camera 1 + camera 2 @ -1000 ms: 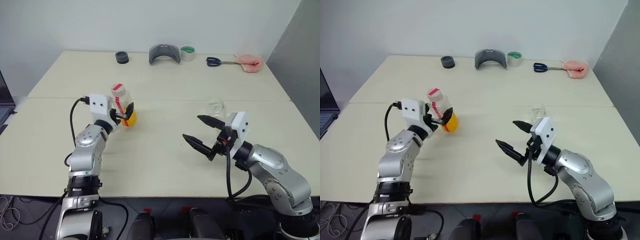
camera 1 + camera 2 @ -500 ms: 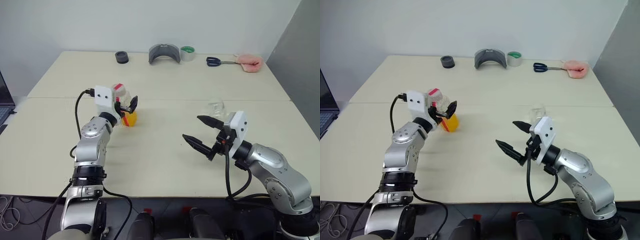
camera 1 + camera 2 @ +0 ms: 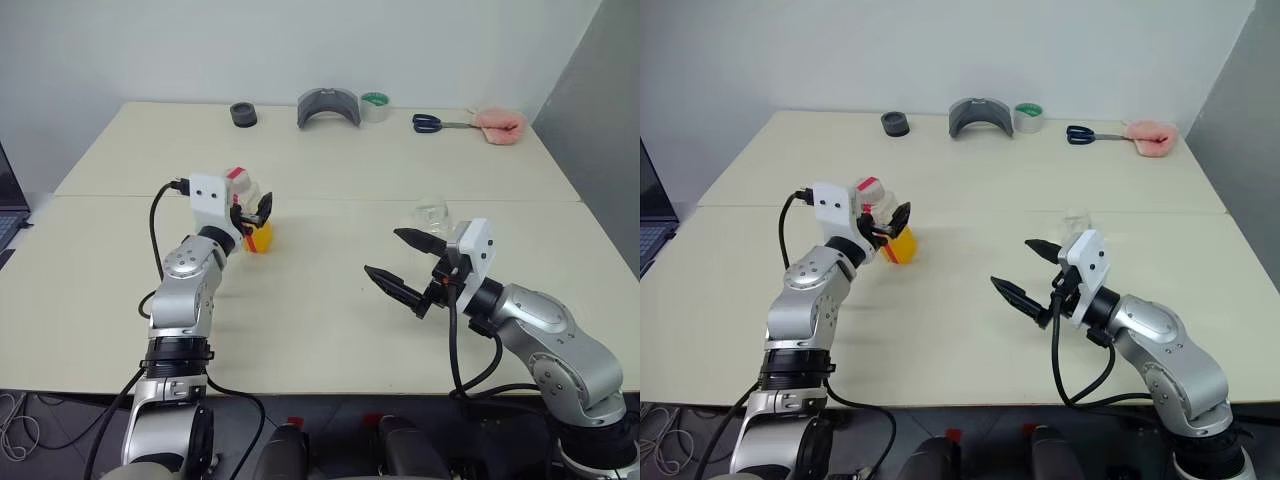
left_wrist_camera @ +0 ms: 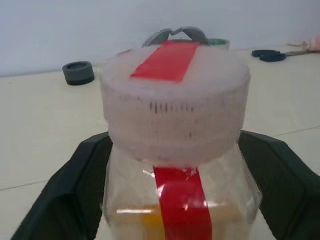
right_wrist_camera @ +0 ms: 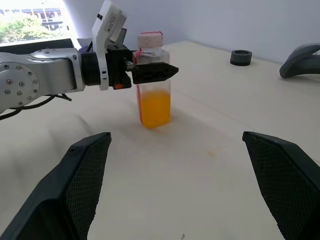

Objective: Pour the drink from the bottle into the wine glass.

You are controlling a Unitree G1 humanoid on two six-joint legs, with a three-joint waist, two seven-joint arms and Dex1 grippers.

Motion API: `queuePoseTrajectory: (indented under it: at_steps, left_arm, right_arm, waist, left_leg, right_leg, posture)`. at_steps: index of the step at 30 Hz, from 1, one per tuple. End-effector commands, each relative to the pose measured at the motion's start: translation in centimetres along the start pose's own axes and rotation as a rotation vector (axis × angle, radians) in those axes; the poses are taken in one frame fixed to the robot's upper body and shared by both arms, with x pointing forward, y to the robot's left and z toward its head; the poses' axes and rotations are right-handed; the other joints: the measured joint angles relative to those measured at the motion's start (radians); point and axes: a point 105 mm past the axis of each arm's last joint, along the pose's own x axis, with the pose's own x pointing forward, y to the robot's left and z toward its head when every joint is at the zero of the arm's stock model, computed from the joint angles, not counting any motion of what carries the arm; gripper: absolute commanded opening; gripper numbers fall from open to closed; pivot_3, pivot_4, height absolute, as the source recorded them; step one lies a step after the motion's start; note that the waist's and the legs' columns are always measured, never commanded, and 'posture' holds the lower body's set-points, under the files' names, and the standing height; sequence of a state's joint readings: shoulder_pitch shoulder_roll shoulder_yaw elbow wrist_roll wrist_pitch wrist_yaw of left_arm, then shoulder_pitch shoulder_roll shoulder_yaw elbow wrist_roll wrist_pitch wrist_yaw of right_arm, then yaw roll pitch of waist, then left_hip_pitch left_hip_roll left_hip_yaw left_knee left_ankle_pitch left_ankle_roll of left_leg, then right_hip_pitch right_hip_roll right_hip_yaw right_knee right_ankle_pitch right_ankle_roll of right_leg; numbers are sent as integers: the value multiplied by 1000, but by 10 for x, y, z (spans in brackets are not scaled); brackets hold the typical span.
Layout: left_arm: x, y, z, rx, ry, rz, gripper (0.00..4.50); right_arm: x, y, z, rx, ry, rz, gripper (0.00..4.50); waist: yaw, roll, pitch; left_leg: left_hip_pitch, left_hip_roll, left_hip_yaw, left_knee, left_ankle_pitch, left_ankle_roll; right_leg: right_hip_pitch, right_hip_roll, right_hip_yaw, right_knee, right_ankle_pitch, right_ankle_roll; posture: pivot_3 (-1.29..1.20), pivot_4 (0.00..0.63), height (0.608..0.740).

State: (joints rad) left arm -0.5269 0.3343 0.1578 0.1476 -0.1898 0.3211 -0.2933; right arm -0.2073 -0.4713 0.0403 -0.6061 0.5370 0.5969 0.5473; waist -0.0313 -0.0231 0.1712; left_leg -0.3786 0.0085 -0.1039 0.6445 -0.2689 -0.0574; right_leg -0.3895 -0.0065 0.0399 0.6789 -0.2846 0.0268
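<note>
The bottle [image 3: 247, 192], clear plastic with a red strip over its pale cap, stands upright on the table, left of centre. The orange drink [image 3: 258, 240] fills its lower part. My left gripper [image 3: 254, 214] reaches level from the near side and is closing on the bottle just below the cap, not yet shut; in the left wrist view the black fingers [image 4: 87, 175] are on either side of it. The wine glass [image 3: 433, 214] stands to the right, partly behind my right gripper [image 3: 382, 252]. That gripper hovers open and holds nothing, pointing toward the bottle [image 5: 152, 75].
Along the table's far edge lie a black ring [image 3: 243, 114], a grey curved piece [image 3: 328, 106], a tape roll [image 3: 375, 105], scissors [image 3: 430, 123] and a pink cloth [image 3: 500, 124]. A laptop's corner [image 3: 8, 205] shows at the far left.
My left gripper's fingers have begun to close in from wide open around the bottle's sides. The bottle stays upright in the same place. The right arm has not moved.
</note>
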Motion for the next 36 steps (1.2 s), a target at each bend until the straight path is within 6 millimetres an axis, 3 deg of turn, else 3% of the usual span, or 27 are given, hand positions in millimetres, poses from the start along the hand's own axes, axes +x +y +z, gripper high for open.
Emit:
queuePoseTrajectory:
  at_steps: [1, 3, 5, 13, 22, 28, 36]
  left_arm:
    - [-2, -2, 12, 29, -42, 5, 2784]
    - [-3, 0, 10, 30, -35, 14, 2149]
    - [-3, 0, 9, 30, -34, 17, 1861]
    - [-3, -2, 16, 31, -69, -4, 1852]
    - [-7, -34, 30, 15, -120, -206, 1852]
    - [-7, -68, 41, 27, -144, -425, 1851]
    - [-11, -136, 54, 64, -156, -914, 1851]
  right_arm:
    - [-2, 2, 13, -30, -42, 8, 4500]
    - [-2, 2, 13, -32, -41, 9, 4500]
    - [-2, 2, 13, -32, -41, 10, 4500]
    - [-2, 2, 13, -43, -41, 19, 4500]
    - [-3, 2, 17, -40, -71, 12, 4500]
    - [-5, -2, 21, -46, -84, -29, 4500]
    - [-4, 3, 47, -36, -109, -107, 4500]
  waist:
    - [0, 0, 0]
    - [0, 0, 0]
    - [0, 0, 0]
    - [0, 0, 0]
    - [1, 0, 0]
    - [1, 0, 0]
    - [-2, 0, 1]
  left_leg:
    - [0, 0, 0, 0, 0, 0]
    - [0, 0, 0, 0, 0, 0]
    - [0, 0, 0, 0, 0, 0]
    - [0, 0, 0, 0, 0, 0]
    - [0, 0, 0, 0, 0, 0]
    - [-1, 0, 0, 0, 0, 0]
    - [-1, -1, 0, 0, 0, 0]
  right_leg:
    - [0, 0, 0, 0, 0, 0]
    - [0, 0, 0, 0, 0, 0]
    - [0, 0, 0, 0, 0, 0]
    - [0, 0, 0, 0, 0, 0]
    - [0, 0, 0, 0, 0, 0]
    - [0, 0, 0, 0, 0, 0]
    - [0, 0, -1, 0, 0, 0]
  posture:
    - [0, 150, 740]
    - [0, 150, 740]
    - [0, 150, 740]
    - [0, 150, 740]
    - [0, 150, 740]
    - [0, 150, 740]
    - [0, 150, 740]
